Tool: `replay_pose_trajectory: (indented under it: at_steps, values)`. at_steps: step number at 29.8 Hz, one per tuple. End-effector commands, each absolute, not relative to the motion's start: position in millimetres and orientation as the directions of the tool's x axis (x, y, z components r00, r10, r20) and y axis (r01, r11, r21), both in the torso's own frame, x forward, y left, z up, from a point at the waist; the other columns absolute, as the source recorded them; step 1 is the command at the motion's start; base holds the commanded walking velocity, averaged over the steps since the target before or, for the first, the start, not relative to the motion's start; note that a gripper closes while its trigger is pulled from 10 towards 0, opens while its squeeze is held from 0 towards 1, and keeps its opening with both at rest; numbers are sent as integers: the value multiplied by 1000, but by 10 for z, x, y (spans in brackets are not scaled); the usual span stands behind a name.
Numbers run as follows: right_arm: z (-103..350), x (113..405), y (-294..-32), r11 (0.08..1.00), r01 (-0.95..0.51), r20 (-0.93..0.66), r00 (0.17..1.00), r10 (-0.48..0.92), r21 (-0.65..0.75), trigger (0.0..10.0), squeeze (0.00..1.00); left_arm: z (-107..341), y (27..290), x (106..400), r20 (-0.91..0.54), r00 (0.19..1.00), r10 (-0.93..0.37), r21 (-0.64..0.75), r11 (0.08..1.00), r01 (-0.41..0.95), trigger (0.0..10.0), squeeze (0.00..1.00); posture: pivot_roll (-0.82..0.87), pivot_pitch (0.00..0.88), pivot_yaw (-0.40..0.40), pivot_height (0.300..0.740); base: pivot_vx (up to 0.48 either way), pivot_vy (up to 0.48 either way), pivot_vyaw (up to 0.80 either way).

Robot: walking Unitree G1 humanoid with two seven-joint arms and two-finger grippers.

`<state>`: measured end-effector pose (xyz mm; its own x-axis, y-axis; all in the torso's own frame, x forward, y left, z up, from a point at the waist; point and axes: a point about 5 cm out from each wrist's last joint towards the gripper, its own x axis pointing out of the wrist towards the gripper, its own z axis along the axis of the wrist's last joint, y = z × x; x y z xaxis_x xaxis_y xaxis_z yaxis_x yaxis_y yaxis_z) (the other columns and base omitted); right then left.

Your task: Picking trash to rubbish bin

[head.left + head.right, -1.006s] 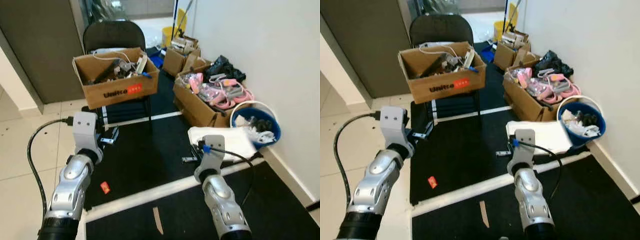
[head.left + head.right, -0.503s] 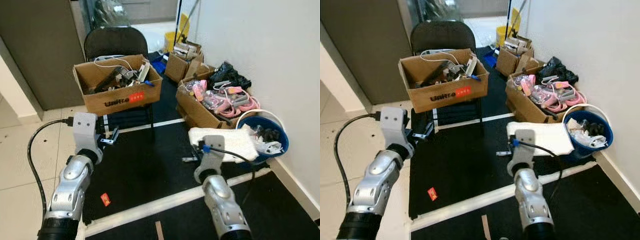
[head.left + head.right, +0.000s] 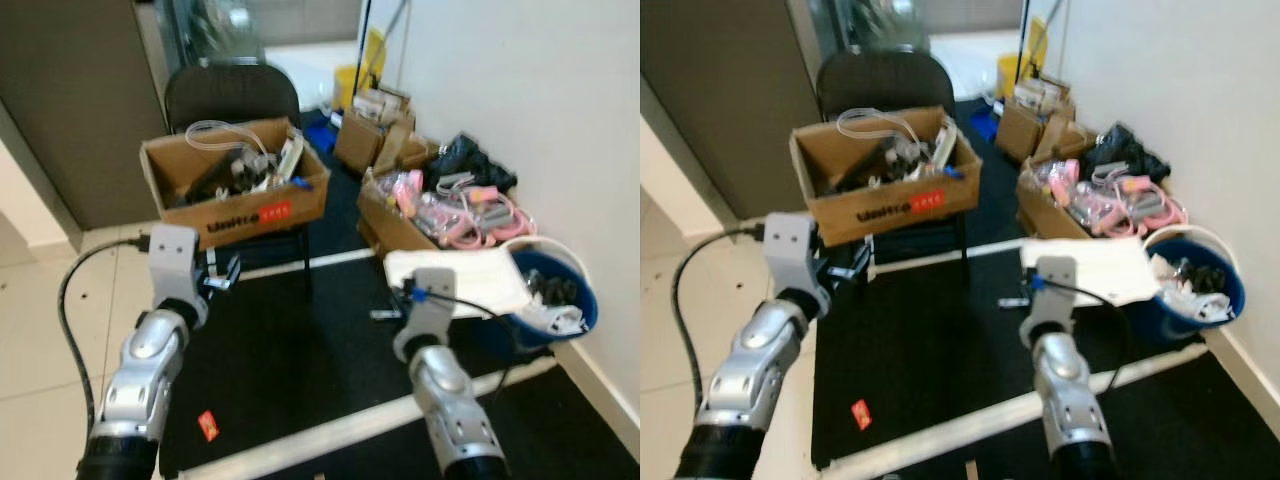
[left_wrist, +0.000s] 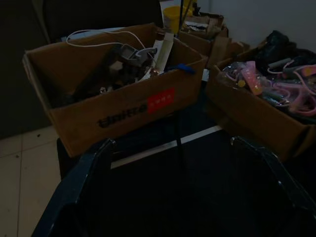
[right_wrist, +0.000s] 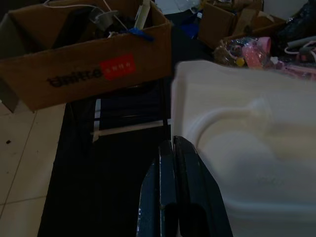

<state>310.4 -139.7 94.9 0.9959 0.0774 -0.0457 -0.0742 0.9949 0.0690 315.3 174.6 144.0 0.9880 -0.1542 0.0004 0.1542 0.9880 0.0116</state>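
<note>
Both my forearms are silver, built of rounded segmented shells, darkening to black cuffs near the elbows. Each wrist carries a boxy grey camera block. A thick black cable loops off my left wrist; a thinner one with a blue connector trails my right. My fingers (image 5: 174, 197) are long, black, glossy.

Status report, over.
Left gripper open, empty. Right gripper shut, empty. Blue bin ahead right, path clear.
</note>
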Motion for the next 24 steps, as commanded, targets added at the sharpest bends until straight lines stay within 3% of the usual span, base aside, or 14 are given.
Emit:
replay_pose_trajectory:
  at_steps: [1, 24]
  values:
    - [912, 3076, -1450, 996, -56, -56, 997, 59, 63, 10000, 0, 1407, 1740, 3131, -12, 986, -164, 10, 986, 164, 10000, 0, 7, 141, 31, 740, 382, 0, 0]
    - [964, 3114, -1405, 995, -71, -29, 997, 73, 70, 10000, 0, 1409, 1738, 3134, -11, 985, -169, 12, 985, 170, 10000, 0, 11, 135, 32, 740, 385, 0, 0]
